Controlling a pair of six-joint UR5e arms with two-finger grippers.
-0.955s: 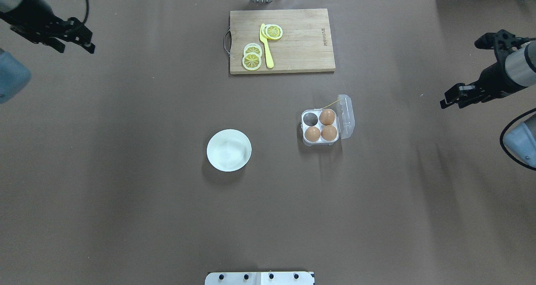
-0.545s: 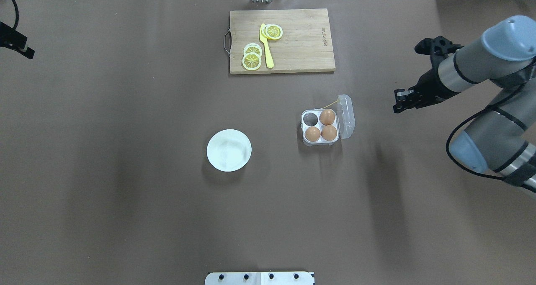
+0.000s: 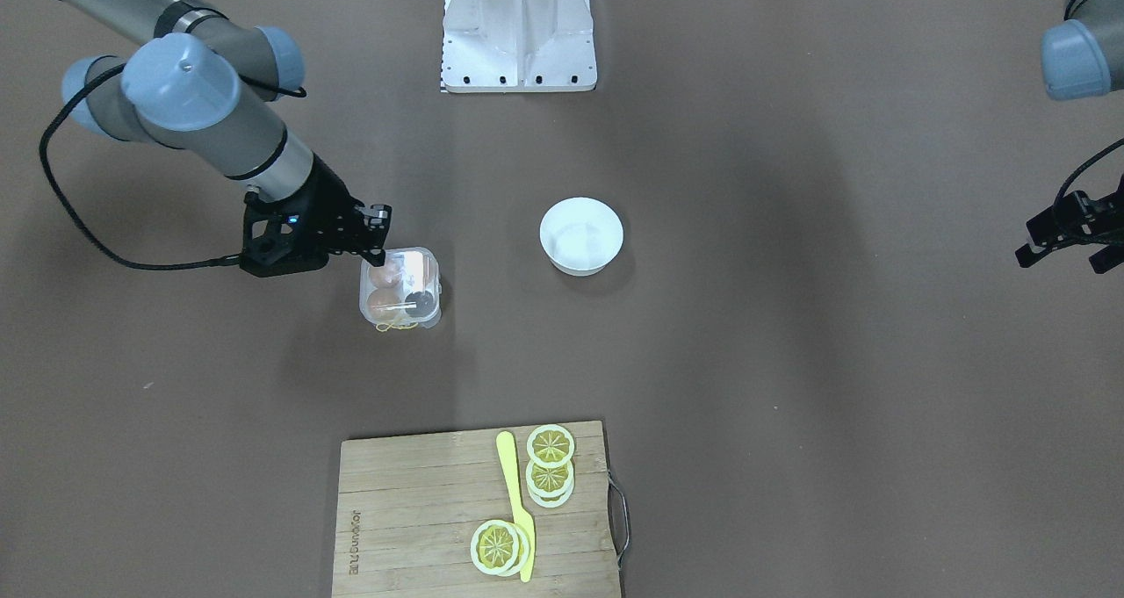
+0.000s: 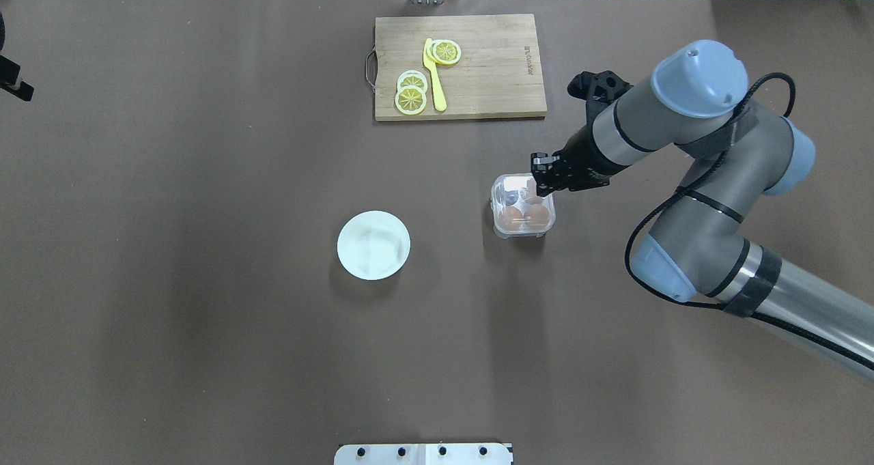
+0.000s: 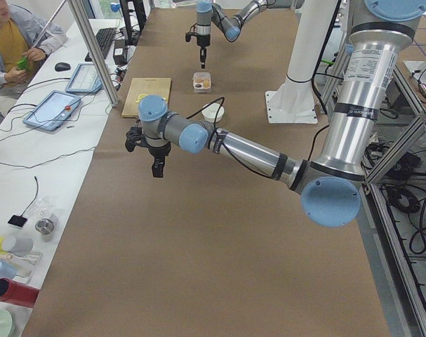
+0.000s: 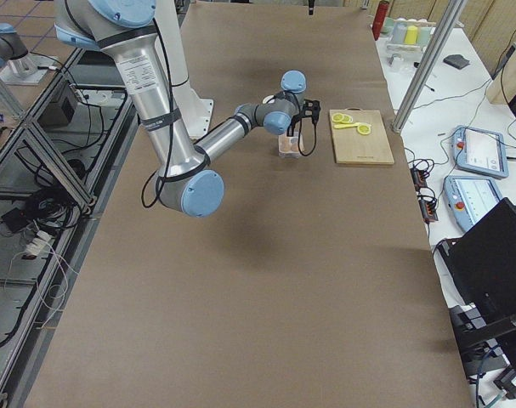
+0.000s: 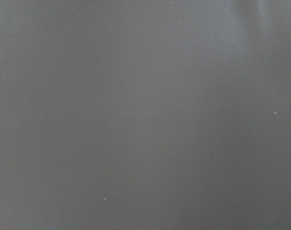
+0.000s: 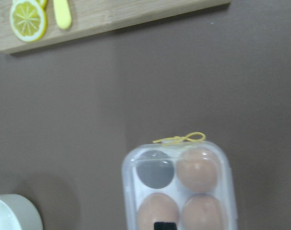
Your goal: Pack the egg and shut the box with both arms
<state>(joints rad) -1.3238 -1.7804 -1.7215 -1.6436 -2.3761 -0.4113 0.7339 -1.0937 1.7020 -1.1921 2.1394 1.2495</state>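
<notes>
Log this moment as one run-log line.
phase: closing box | right gripper: shut, at lid edge | lid: down over tray | eggs: three in, one cell empty | left gripper: open, far from box

1. The right arm (image 4: 655, 120) reaches in with its elbow bent and forearm angled down; the right claw (image 4: 544, 176) points downward, and its finger gap cannot be made out
2. The left arm (image 5: 248, 151) stretches far out sideways; the left claw (image 3: 1062, 251) hangs downward with fingers spread

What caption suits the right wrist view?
Clear box with lid down over three eggs, one cell empty, bowl at lower left.
</notes>
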